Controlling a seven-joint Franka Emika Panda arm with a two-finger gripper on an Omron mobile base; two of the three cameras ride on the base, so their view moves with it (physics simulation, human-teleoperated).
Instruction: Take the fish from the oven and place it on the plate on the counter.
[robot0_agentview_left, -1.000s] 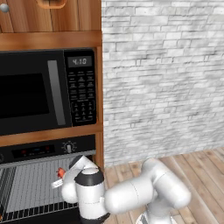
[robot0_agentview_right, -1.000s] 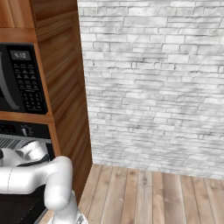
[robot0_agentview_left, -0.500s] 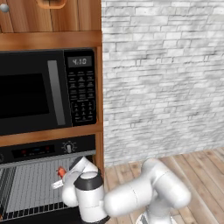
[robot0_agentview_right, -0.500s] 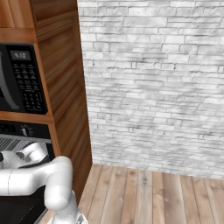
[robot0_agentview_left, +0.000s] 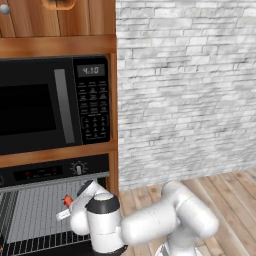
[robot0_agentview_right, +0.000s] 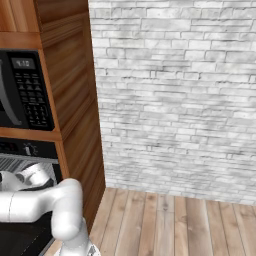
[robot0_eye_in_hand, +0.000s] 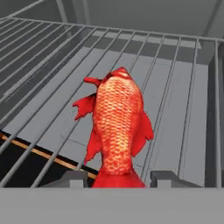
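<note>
Now small red-orange scaled fish (robot0_eye_in_hand: 117, 131) is held just above grey wire rack (robot0_eye_in_hand: 183, 100) inside black built-in oven (robot0_agentview_left: 30, 220). Long axis runs 6 to 12 in hand view, head toward 12, tail at 6 between dark fingertips (robot0_eye_in_hand: 72, 178). Two-finger gripper (robot0_eye_in_hand: 117, 179) straddles tail end, jaws clamped on fish, one pad each flank. Extraction judged next: straight back along fish axis, clear of rack wires.

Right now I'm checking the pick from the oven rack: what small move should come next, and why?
Probably draw the fish back a little, out of the oven. In the hand view the end effector has its fingertips either side of the fish's tail end, apparently closed on it, while the fish looks to be held just above the wire rack inside the oven.
</note>
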